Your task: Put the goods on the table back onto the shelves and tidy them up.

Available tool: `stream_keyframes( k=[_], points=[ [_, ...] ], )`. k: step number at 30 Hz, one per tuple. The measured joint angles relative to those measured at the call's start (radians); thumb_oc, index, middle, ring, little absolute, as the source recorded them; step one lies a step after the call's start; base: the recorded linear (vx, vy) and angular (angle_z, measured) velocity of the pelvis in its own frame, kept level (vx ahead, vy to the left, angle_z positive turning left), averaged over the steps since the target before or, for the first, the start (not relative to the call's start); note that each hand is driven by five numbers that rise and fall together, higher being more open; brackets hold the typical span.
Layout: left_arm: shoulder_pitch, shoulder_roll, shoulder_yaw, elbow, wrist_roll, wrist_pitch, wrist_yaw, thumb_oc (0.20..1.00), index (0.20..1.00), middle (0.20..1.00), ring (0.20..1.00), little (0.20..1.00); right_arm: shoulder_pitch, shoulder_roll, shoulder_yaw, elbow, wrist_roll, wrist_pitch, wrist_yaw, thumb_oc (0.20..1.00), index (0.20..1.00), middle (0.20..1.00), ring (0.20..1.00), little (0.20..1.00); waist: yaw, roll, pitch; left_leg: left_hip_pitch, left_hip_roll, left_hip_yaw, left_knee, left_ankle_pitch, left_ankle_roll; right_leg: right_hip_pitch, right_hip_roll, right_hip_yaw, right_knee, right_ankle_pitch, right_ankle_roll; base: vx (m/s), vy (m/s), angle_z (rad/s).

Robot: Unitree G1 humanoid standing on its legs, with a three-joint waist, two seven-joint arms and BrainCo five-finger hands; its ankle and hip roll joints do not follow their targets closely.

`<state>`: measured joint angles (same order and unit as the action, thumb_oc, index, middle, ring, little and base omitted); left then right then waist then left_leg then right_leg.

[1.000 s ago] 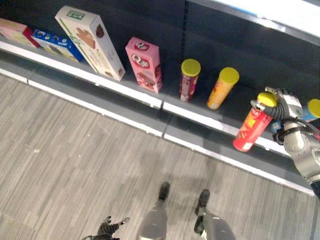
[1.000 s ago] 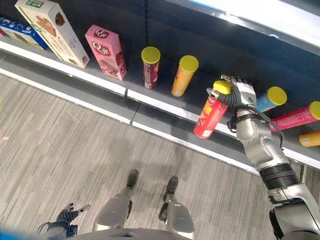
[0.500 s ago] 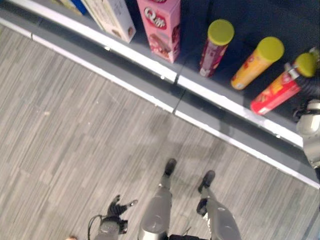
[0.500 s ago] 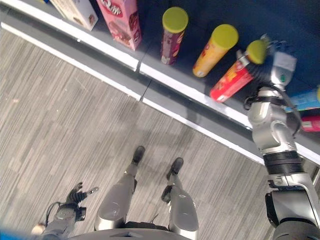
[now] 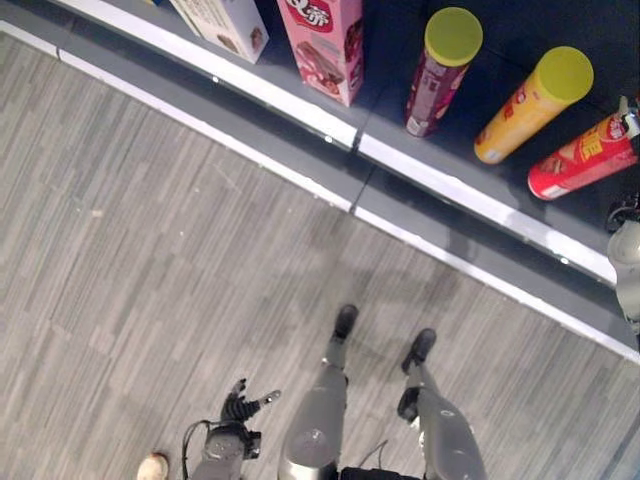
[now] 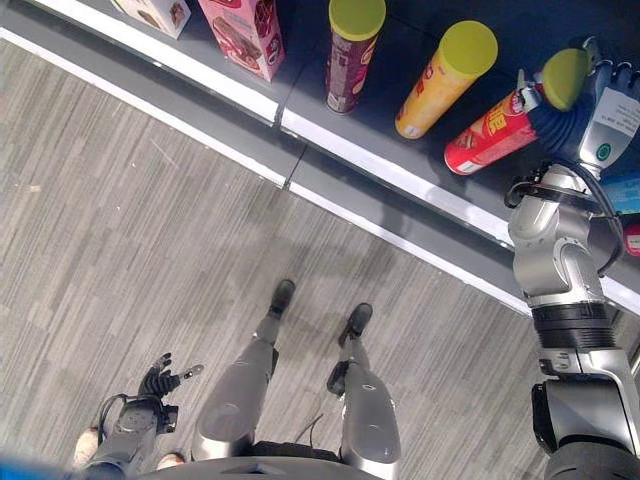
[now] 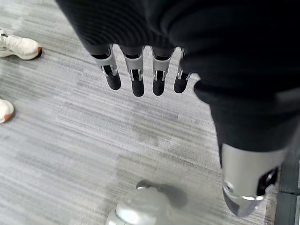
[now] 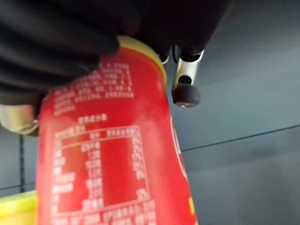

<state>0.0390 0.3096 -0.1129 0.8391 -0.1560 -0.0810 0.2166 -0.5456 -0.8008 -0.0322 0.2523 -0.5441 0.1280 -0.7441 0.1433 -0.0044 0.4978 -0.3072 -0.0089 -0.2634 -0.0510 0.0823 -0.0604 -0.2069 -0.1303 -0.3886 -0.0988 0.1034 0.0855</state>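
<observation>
Left hand [image 6: 160,382] hangs low at the bottom left of the frame over the grey floor [image 5: 150,260], fingers straight and loose, holding nothing; a person's white shoe [image 5: 152,466] sits just beside it at the bottom edge. Along the top runs the dark shelf [image 6: 400,180] with its pale front strip. From the left on it: a white box [image 5: 225,18] cut off by the top edge, a pink box [image 5: 325,40] upright, a dark red can [image 6: 350,50] with a yellow lid, upright, then an orange can [image 6: 440,75] with a yellow lid, also standing. Next, at the upper right, the red can [image 6: 495,125], about upright, its base down toward the shelf front and its yellow lid end up in the right hand [image 6: 590,100], whose fingers curl round the top of the can; the right wrist view confirms the grip by the lid. Whether the base already touches the shelf board can't be told. Step in hand: placing the red can next to the orange one. Next move likely calls for keeping it upright, seating the base flat, then letting go without knocking its neighbour. At the far right edge a bit of a blue can [image 6: 625,190] shows behind the arm.
</observation>
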Motion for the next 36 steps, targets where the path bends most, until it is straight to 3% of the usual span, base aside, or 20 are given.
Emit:
stream_keyframes(
  k=[11, 18, 36],
  points=[
    [-0.037, -0.002, -0.02, 0.04, 0.0, -0.004, 0.007, 1.0, 1.0, 1.0, 1.0, 1.0, -0.021, -0.001, 0.004, 0.109, 0.034, 0.002, -0.011, 0.2, 0.2, 0.2, 0.2, 0.2, -0.004, 0.016, 0.006, -0.02, 0.0, 0.003, -0.001, 0.006, -0.006, -0.022, 0.0, 0.001, 0.0, 0.002, -0.001, 0.0, 0.0, 0.0],
    [-0.037, -0.003, -0.029, 0.04, 0.0, -0.004, 0.007, 1.0, 1.0, 1.0, 1.0, 1.0, -0.044, -0.001, 0.011, 0.111, 0.035, 0.002, -0.012, 0.2, 0.2, 0.2, 0.2, 0.2, -0.002, 0.047, 0.006, -0.023, 0.0, 0.004, -0.003, 0.007, -0.005, -0.025, -0.001, 0.002, 0.0, 0.002, -0.001, 0.0, 0.0, 0.0],
    [-0.038, -0.012, -0.038, 0.041, 0.0, -0.007, 0.007, 1.0, 1.0, 1.0, 1.0, 1.0, -0.052, -0.034, 0.01, 0.101, 0.033, 0.001, -0.035, 0.2, 0.2, 0.2, 0.2, 0.2, -0.014, 0.049, 0.006, -0.057, 0.0, -0.005, -0.02, 0.029, -0.005, -0.06, 0.0, -0.002, 0.0, 0.007, -0.002, 0.0, -0.001, 0.01]
  ],
)
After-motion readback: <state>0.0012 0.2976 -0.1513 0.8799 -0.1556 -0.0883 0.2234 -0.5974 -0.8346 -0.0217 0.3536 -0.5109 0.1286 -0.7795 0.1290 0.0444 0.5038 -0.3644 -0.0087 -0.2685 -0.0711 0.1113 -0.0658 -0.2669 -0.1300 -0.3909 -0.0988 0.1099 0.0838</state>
